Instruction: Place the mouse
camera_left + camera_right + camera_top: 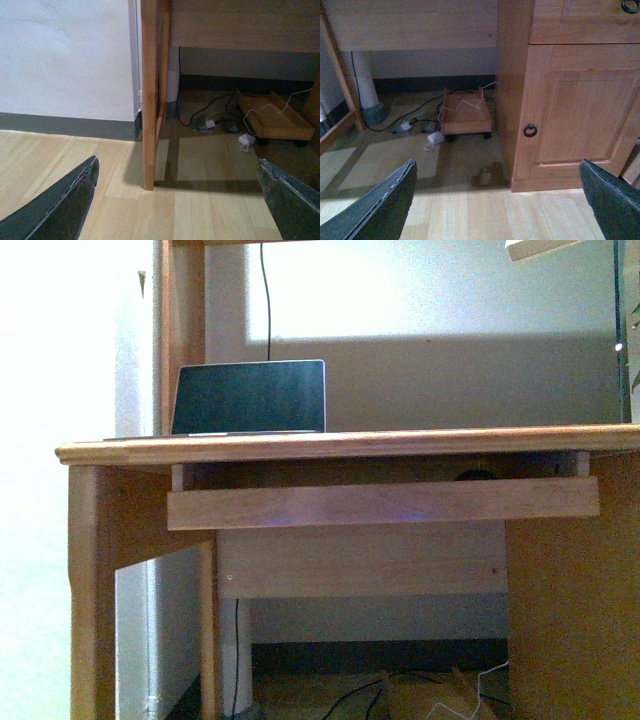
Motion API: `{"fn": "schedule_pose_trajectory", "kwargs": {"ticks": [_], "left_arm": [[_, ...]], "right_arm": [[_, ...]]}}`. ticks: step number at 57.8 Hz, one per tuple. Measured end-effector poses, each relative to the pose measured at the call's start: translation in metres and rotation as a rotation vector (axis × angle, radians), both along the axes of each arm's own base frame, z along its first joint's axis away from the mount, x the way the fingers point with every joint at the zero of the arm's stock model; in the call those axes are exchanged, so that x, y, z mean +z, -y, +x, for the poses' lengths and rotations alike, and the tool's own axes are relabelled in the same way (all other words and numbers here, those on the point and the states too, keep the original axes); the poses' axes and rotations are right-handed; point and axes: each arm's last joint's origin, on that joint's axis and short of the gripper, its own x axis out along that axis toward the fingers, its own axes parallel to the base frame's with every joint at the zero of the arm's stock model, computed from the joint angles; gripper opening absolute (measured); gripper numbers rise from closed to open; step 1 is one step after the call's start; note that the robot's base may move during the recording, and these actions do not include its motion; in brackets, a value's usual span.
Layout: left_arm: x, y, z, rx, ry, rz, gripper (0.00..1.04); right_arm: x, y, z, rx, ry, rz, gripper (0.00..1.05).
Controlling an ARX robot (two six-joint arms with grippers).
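No view is showing the mouse, so can't tell where it is. Left gripper (pixel 177 161) is hanging empty, jaws wide apart, near the desk leg (pixel 149 100). Right gripper (pixel 497 162) is likewise spread, facing the cabinet door (pixel 575 110). Laptop (pixel 248 397) is sitting on the desk (pixel 350 445).

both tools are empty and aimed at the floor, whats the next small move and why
Probably lift the arms toward the desk top to look for the mouse. The left tool and right tool are open and hold nothing, and their cameras show floor, cables and a cabinet door. No mouse shows clearly in any view.
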Motion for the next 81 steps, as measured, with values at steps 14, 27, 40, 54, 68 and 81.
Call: {"fn": "schedule_pose_trajectory", "kwargs": {"ticks": [14, 27, 40, 54, 68, 81], "left_arm": [[0.000, 0.000, 0.000, 0.000, 0.000, 0.000, 0.97], [0.000, 0.000, 0.000, 0.000, 0.000, 0.000, 0.97], [0.000, 0.000, 0.000, 0.000, 0.000, 0.000, 0.97], [0.000, 0.000, 0.000, 0.000, 0.000, 0.000, 0.97], [-0.001, 0.000, 0.001, -0.080, -0.087, -0.052, 0.97], [0.017, -0.007, 0.036, -0.269, -0.181, 0.030, 0.97]], "right_arm": [[0.000, 0.000, 0.000, -0.001, -0.001, 0.000, 0.97], [0.000, 0.000, 0.000, 0.000, -0.001, 0.000, 0.97], [0.000, 0.000, 0.000, 0.000, -0.001, 0.000, 0.97], [0.000, 0.000, 0.000, 0.000, -0.001, 0.001, 0.97], [0.000, 0.000, 0.000, -0.001, -0.001, 0.001, 0.97], [0.000, 0.000, 0.000, 0.000, -0.001, 0.001, 0.97]]}}
